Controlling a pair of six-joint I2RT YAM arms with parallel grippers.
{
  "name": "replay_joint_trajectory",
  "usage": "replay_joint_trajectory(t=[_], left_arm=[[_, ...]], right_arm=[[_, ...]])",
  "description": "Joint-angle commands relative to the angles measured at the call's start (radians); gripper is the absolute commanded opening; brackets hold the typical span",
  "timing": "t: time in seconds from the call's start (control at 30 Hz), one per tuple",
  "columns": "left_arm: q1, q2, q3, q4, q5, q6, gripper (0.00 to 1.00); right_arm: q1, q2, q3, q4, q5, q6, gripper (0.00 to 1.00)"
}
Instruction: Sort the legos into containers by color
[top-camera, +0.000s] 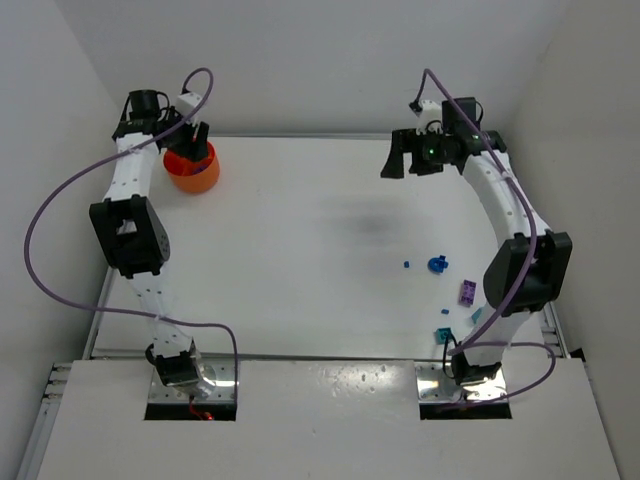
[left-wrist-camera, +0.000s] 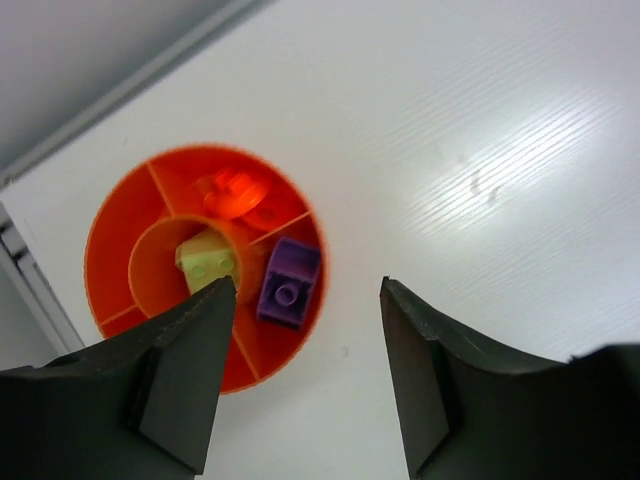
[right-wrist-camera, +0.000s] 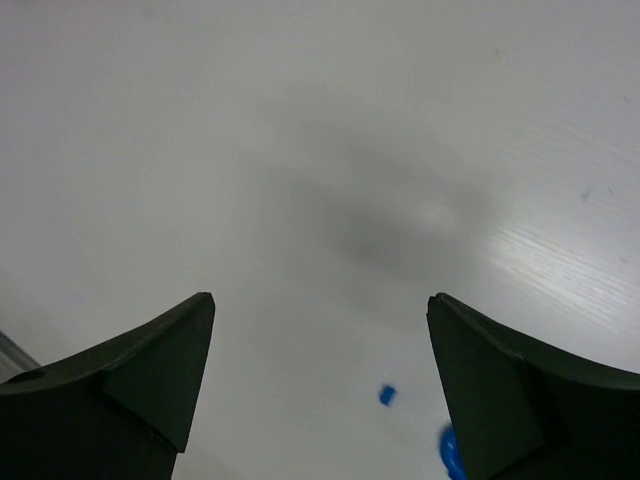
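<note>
Bowl (left-wrist-camera: 110, 215) sits upper left of the overhead view; left jaws hang apart, empty, over it. Colours kept separate: purple brick (left-wrist-camera: 290, 285) in an outer wedge, lime brick (left-wrist-camera: 207, 262) in the centre. Right jaws wide, empty; I judge loose legos (top-camera: 437, 264), lower right, come next.

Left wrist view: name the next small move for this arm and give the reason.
Probably lift the left pincer straight up, clear of the orange bowl. Its jaws stand open and empty above the bowl, the purple brick lies in an outer compartment, and a blue brick lies loose far across the table.
</note>
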Motion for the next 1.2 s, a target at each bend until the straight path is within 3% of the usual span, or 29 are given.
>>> replay_joint_trajectory(t=[0.0,0.1,0.23,0.3,0.33,0.37,0.53,0.77,0.97,1.17], left_arm=[[-0.068,-0.17,-0.023,0.075,0.17,-0.048,0.66],[-0.182,-0.269,-0.128,0.075,0.225,-0.06,0.73],[-0.291,-0.326,-0.22,0.084,0.234,-0.071,0.81],[-0.354,-0.357,-0.279,0.093,0.234,-0.097,0.89],[-0.37,-0.357,-0.296,0.093,0.234,-0.114,1.0],[-0.394,-0.369,-0.311,0.108,0.234,-0.161,1.0],[-0.425,-0.418,-0.42,0.225,0.195,-0.364,1.0],[-0.425,-0.474,-0.567,0.425,0.095,-0.605,1.0],[-0.425,-0.51,-0.612,0.484,-0.002,-0.637,1.0],[-0.405,-0.586,-0.725,0.604,-0.065,-0.715,1.0]], right_arm=[[-0.006,-0.106,-0.093,-0.108,0.097,-0.241,0.86],[-0.024,-0.176,-0.218,-0.243,0.23,-0.498,0.81],[-0.05,-0.227,-0.349,-0.32,0.321,-0.588,0.82],[-0.061,-0.241,-0.409,-0.344,0.372,-0.625,0.84],[-0.079,-0.25,-0.432,-0.344,0.393,-0.625,0.87],[-0.079,-0.259,-0.484,-0.344,0.421,-0.634,0.88],[-0.144,-0.22,-0.552,-0.481,0.496,-0.525,0.94],[-0.205,-0.238,-0.731,-0.403,0.561,-0.425,0.96],[-0.247,-0.189,-0.777,-0.315,0.518,-0.3,0.8],[-0.289,-0.086,-0.681,-0.305,0.539,-0.234,0.7]])
